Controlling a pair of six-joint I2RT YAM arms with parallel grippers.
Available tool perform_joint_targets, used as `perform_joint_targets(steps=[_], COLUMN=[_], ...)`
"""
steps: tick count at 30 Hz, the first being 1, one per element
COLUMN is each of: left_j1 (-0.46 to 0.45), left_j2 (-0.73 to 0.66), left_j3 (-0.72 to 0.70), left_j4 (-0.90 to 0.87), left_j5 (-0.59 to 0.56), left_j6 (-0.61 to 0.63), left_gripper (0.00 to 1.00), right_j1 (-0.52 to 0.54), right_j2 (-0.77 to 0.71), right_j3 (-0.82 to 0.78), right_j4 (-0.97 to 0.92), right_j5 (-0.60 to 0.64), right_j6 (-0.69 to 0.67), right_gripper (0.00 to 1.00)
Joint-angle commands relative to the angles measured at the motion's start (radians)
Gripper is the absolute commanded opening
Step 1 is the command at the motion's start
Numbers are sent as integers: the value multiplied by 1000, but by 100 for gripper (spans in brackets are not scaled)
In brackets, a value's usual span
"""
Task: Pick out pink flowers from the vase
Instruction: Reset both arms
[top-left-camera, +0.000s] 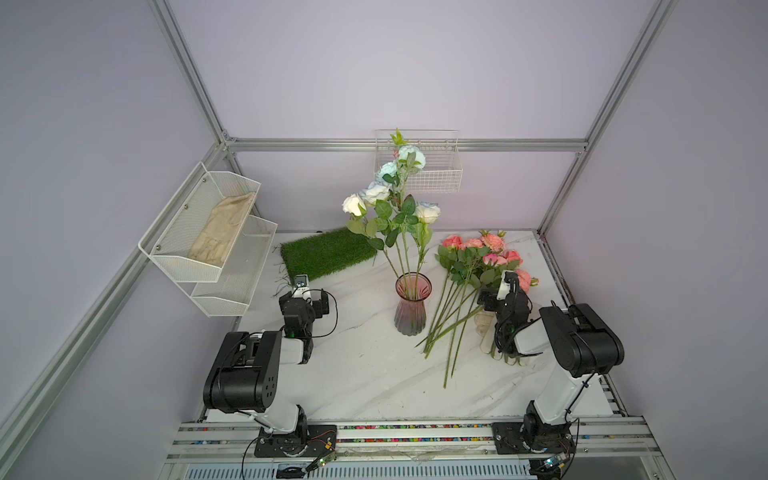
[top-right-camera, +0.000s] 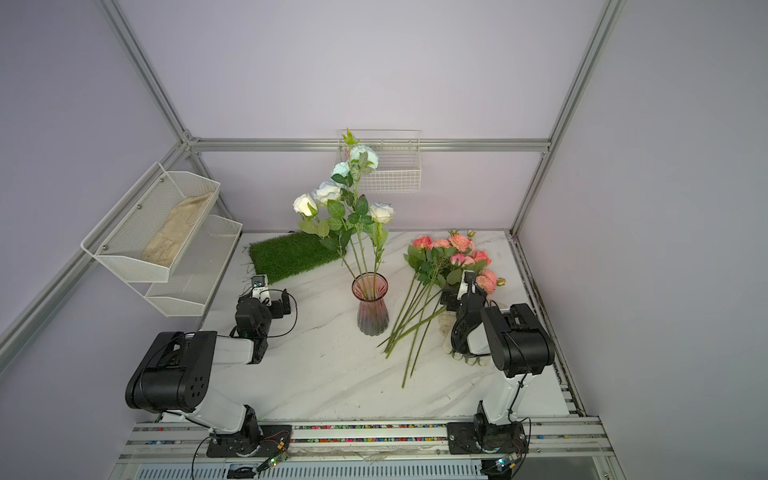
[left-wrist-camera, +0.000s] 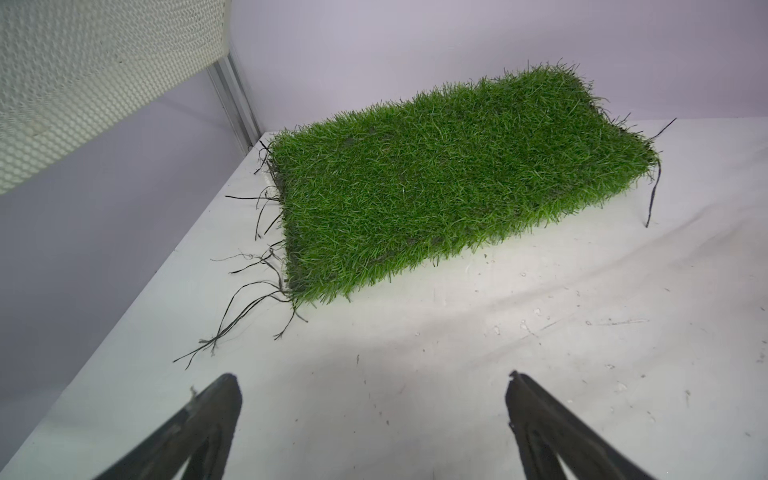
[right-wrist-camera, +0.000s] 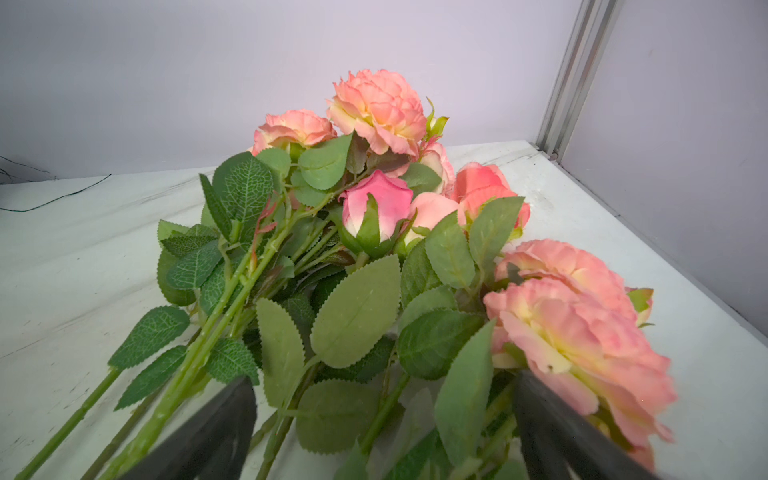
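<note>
Lying near table (top-left-camera: 365, 374) edge, pink flowers (top-left-camera: 484, 257)

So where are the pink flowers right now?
In both top views the pink flowers lie bunched on the table, right of the vase, at the open right gripper.

White marbled bench (top-left-camera: 365, 374): green turf mat (top-left-camera: 328, 253), upper left of centre; glass vase (top-left-camera: 411, 309) upright, mid-frame; pink flowers (top-left-camera: 492, 243) lying flat to its right, stems fanned toward lower centre.
</note>
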Motion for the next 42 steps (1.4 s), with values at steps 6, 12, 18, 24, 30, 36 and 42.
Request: perform_joint_targets(steps=[6,12,18,24,30,36,42], left_j1=[-3,-2,-3,-3,-3,-3,-3], left_j2=[-1,12,0,0,0,-1,0], left_j3=[-18,-7,-21,-18,-14,-15,-13], left_j4=[71,66,78,72,65,63,62], left_j5=[23,13,22,22,20,20,19], left_j6=[5,-5,3,1,0,0,-3], left_gripper=[100,100,100,100,100,100,100], right_j1=[-5,-7,-8,-8,-9,-9,-39], right_j2=[-14,-12,-14,-16,-19,-13,-18], right_j3=[13,16,16,13,12,17,33], right_j4=[-1,-6,-7,-7,-4,-5,-49], right_j5=[6,6,6,7,14,13,-50], right_j6=[7,10,10,11,4,7,23], right_gripper=[97,97,97,97,97,97,97])
